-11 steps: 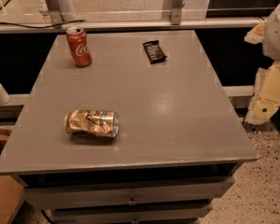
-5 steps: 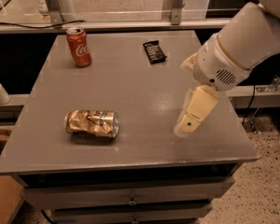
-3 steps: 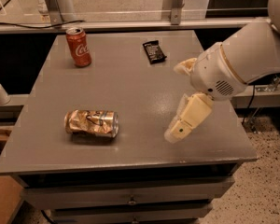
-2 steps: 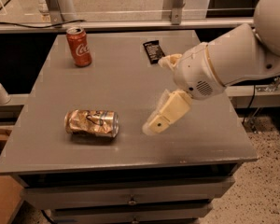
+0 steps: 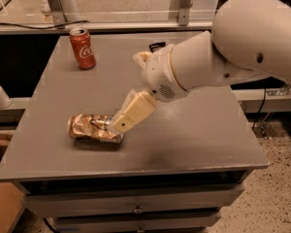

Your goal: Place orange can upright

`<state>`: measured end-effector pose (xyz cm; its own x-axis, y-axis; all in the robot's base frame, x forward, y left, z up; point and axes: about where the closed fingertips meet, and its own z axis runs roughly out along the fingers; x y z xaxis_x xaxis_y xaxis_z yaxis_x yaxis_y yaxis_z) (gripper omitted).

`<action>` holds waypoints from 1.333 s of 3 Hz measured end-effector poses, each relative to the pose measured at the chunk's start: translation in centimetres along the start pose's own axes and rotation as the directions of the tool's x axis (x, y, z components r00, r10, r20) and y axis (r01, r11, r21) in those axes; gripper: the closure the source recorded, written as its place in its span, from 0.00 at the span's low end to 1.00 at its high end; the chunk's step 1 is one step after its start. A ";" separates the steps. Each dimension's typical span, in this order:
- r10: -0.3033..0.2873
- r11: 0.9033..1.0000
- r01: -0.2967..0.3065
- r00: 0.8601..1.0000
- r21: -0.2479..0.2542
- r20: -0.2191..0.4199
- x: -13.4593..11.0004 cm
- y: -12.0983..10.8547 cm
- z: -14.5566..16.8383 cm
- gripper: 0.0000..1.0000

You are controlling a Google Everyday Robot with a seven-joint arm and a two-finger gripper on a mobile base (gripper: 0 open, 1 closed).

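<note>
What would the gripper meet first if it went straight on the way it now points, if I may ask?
Probably the orange can, lying on its side right at the tip of the gripper; depth is unclear.

orange can (image 5: 89, 128): golden-orange | gripper (image 5: 119, 124) at can's end: cream | table (image 5: 189, 135): grey

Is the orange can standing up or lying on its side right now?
On its side: the orange can lies lengthwise on the table, with the gripper at one end.

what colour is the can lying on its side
The can is shiny golden-orange, seen in the camera view; the gripper is at its right end.
</note>
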<state>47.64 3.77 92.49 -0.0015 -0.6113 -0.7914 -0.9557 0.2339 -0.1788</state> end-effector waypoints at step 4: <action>-0.093 0.991 0.067 0.965 -0.114 -0.243 -0.3 3.4 10.4 0.00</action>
<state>47.42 12.64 85.99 0.0160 -0.7959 -0.6053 -0.9809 0.1047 -0.1637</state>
